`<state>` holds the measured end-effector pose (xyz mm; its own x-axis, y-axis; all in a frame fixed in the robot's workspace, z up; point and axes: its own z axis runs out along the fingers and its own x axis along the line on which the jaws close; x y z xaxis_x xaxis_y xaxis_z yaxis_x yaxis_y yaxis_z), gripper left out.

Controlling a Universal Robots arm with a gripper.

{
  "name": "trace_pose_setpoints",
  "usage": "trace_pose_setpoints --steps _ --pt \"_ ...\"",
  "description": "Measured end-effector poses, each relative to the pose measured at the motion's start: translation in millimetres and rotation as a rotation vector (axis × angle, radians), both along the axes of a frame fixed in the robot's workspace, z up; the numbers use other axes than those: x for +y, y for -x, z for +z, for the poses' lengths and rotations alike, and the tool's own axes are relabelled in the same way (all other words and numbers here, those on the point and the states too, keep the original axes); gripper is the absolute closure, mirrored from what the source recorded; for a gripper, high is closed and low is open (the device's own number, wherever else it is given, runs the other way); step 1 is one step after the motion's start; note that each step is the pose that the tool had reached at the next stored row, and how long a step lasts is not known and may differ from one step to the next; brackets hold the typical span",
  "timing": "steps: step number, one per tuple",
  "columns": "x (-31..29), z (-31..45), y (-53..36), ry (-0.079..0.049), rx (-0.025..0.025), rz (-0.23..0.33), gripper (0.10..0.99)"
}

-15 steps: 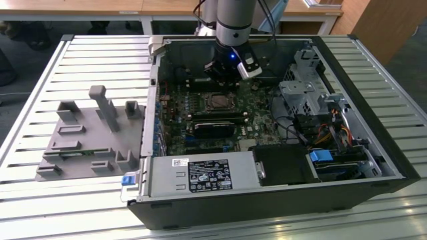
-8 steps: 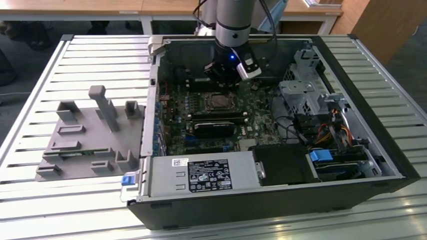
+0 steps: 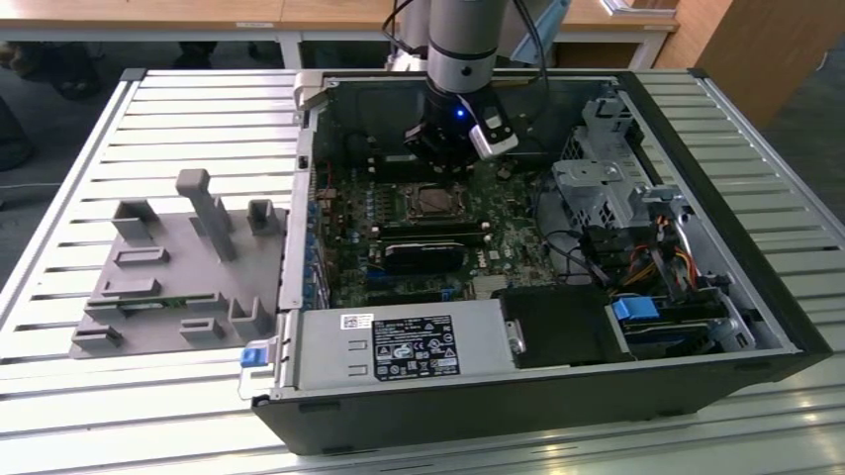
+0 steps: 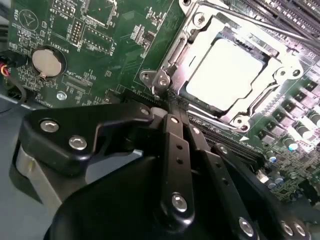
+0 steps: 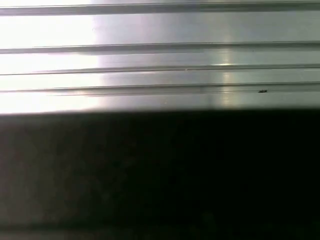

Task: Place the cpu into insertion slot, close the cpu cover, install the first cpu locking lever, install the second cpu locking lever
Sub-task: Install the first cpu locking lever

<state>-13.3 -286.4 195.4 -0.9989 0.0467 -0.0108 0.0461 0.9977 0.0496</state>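
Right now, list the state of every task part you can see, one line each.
cpu: seated flat in the insertion slot, pale face up.
insertion slot: filled by the cpu.
cpu cover: lying closed around the cpu, its window framing the chip.
gripper: fingers shut, holding nothing, tips close to a corner of the slot.
computer case: side open, motherboard exposed.
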Motion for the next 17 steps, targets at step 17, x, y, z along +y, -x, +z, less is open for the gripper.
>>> trace_pose_setpoints --steps 17 --pt "-2.0 15.8 -0.7 0.001 0.0005 0.000 0.980"
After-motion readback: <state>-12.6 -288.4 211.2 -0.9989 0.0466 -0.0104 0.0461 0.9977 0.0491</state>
